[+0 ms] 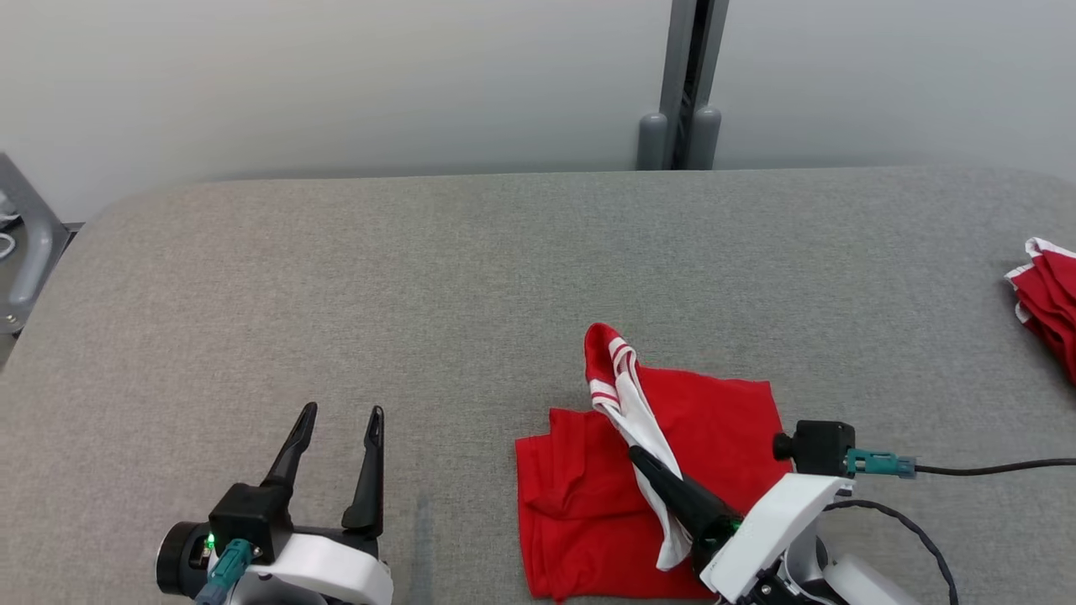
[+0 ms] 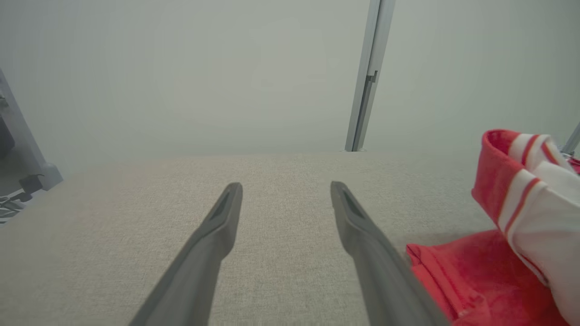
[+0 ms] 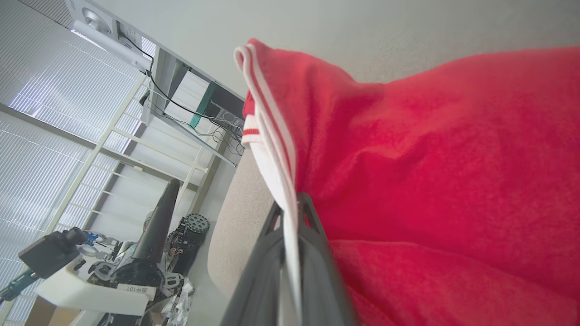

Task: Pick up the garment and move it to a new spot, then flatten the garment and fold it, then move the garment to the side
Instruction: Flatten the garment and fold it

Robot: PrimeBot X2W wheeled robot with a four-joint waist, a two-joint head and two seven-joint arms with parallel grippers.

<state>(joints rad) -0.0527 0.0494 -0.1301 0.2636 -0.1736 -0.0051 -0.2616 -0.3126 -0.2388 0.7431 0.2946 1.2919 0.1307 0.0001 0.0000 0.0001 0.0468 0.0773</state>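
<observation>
The garment (image 1: pixel 714 445), red with a white sleeve and striped trim, lies partly folded on the grey table (image 1: pixel 420 294) at the lower middle right. My right gripper (image 1: pixel 640 458) is shut on the white sleeve, and holds it raised over the red body. In the right wrist view the fingers (image 3: pixel 312 235) pinch the white sleeve edge against the garment (image 3: pixel 430 158). My left gripper (image 1: pixel 340 416) stands open above bare table at the lower left, apart from the garment. The left wrist view shows the open left gripper (image 2: pixel 285 190) with the garment (image 2: pixel 512 235) to its right.
Another red-and-white cloth (image 1: pixel 1046 290) lies at the table's right edge. A grey post (image 1: pixel 685 84) stands behind the table against the wall. A metal frame (image 1: pixel 25 244) sits off the table's left end. Bare table spreads across the left and far side.
</observation>
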